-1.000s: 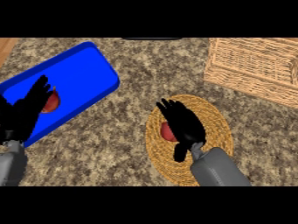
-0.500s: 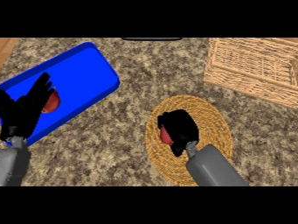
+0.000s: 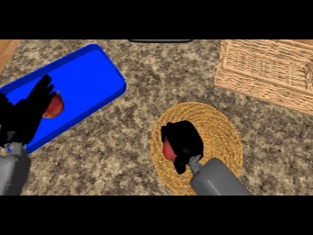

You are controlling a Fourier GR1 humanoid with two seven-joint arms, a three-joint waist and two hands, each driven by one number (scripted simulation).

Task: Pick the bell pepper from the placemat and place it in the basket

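the right hand (image 3: pixel 182 143) has its fingers curled round the pepper (image 3: pixel 167 149) on the mat (image 3: pixel 216 133), low middle, so next lift it to the basket (image 3: pixel 271 73), upper right.

Steep head view over counter (image 3: pixel 159 82)

Two grey, rounded forearms are seen, each ended by a black hand with fingers and thumb: left hand (image 3: pixel 18 117), right hand (image 3: pixel 184 142). A dark marking is borne on the left forearm.
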